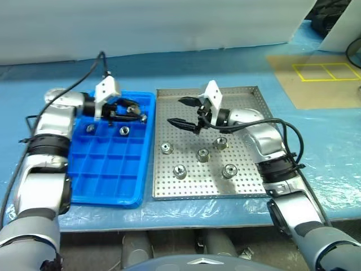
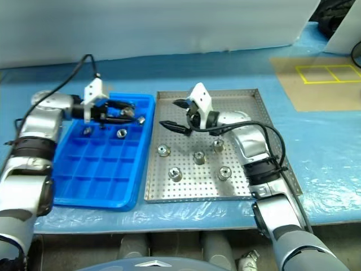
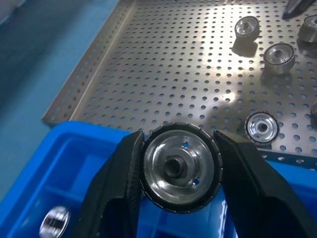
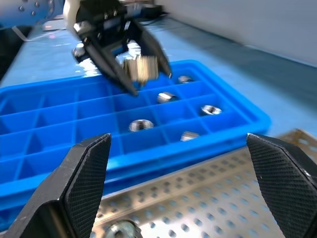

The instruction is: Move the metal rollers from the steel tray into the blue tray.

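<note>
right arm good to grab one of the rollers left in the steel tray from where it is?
Probably yes. The right gripper is open and empty above the steel tray, and five rollers stand apart on its floor just below, with nothing over them. The left gripper, shut on a roller, is over the blue tray.

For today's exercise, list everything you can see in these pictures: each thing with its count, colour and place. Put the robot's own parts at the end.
Steel tray: one, grey, perforated, on the blue table cover, to the right of the blue tray.
Blue tray: one, bright blue, with square compartments, beside the steel tray.
Loose rollers on the steel tray: five, silver, in the tray's middle part.
Rollers in the blue tray: at least four, silver, in far compartments.
Held roller: one, silver, between the left gripper's fingers, over the blue tray.
Table cover: one, blue, under both trays.
Brown board: one, with yellow lines, far right.
Left gripper: black fingers, shut on the held roller.
Right gripper: black fingers, open, over the steel tray.
</note>
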Controlling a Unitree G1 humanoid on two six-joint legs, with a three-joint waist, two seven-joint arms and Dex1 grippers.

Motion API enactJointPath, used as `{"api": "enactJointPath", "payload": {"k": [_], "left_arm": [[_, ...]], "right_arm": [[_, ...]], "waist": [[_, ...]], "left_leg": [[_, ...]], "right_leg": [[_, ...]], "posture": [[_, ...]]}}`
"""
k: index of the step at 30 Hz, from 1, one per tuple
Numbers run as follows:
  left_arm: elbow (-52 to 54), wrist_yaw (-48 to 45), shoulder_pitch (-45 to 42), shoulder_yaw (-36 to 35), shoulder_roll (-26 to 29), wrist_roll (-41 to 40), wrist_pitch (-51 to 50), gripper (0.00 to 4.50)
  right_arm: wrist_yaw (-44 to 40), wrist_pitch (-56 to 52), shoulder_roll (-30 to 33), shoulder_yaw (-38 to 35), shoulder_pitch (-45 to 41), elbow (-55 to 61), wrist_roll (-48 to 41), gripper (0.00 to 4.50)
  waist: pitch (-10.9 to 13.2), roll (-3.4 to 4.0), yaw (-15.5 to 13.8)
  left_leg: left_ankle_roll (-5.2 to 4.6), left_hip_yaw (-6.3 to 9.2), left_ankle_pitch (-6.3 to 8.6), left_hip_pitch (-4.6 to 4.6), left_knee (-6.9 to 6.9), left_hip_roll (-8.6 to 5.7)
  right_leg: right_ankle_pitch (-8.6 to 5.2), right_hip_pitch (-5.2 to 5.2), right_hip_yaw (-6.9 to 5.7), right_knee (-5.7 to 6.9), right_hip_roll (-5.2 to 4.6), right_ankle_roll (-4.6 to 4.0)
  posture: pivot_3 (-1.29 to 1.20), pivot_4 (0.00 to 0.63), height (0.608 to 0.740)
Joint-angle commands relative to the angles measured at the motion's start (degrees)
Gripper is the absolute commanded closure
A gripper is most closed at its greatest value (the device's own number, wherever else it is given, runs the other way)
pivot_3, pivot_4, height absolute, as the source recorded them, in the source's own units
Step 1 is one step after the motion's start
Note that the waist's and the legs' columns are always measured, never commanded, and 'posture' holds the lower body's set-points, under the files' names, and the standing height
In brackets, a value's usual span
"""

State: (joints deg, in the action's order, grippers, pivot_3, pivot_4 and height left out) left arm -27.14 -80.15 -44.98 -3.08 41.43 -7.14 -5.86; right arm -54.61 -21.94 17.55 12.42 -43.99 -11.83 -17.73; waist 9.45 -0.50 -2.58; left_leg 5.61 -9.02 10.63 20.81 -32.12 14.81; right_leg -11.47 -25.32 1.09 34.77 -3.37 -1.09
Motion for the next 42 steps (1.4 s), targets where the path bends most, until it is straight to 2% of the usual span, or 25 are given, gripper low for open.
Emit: {"api": "enactJointPath", "payload": {"k": [1,7,10,15,21,42], "left_arm": [[12.81,3.52,7.72,-4.91,3.75,-4.22,-6.36,2.62],[29.58,11.00,25.81,-13.40,6.64,-8.92,-14.89,2.62],[33.39,13.97,32.05,-17.13,7.23,-10.36,-16.96,2.62],[35.43,18.53,38.72,-19.53,7.23,-10.82,-18.50,2.62],[34.95,21.63,40.90,-18.80,5.74,-12.40,-18.46,2.62],[25.84,21.34,42.79,-12.42,11.00,-7.29,-14.24,2.62]], "right_arm": [[-4.06,3.95,-1.87,0.85,-4.44,-4.04,0.61,0.00],[-9.53,7.57,-5.87,2.62,-8.29,-10.25,1.95,0.00],[-12.55,9.56,-8.08,4.19,-9.44,-12.10,2.84,0.00],[-15.07,11.27,-12.15,5.27,-11.50,-14.22,3.47,0.00],[-14.62,11.57,-13.69,4.13,-11.88,-15.48,3.75,0.00],[-12.47,8.89,-10.97,3.77,-7.82,-11.58,3.84,0.00]], "waist": [[0.00,0.01,-0.45],[0.02,0.01,-2.78],[0.03,0.00,-3.86],[0.04,0.02,-4.74],[0.03,0.00,-5.58],[0.00,-0.04,-5.65]], "left_leg": [[0.00,0.03,0.00,0.05,0.02,0.01],[0.07,0.40,-0.04,0.35,0.03,0.18],[0.18,0.54,-0.10,0.41,0.03,0.29],[0.28,0.55,-0.16,0.36,0.02,0.32],[0.34,0.57,-0.19,0.36,0.00,0.35],[0.41,0.57,-0.23,0.29,-0.03,0.40]], "right_leg": [[-0.02,-0.02,-0.12,0.01,-0.05,-0.03],[-0.18,-0.04,-0.96,0.06,-0.13,-0.31],[-0.24,-0.03,-1.09,0.12,-0.11,-0.40],[-0.26,-0.01,-1.07,0.13,-0.09,-0.42],[-0.26,0.02,-1.08,0.16,-0.09,-0.42],[-0.26,0.01,-1.04,0.23,0.00,-0.42]], "posture": [[0.14,0.150,0.740],[0.26,0.150,0.740],[0.28,0.150,0.740],[0.32,0.150,0.740],[0.32,0.150,0.740],[0.24,0.150,0.740]]}}
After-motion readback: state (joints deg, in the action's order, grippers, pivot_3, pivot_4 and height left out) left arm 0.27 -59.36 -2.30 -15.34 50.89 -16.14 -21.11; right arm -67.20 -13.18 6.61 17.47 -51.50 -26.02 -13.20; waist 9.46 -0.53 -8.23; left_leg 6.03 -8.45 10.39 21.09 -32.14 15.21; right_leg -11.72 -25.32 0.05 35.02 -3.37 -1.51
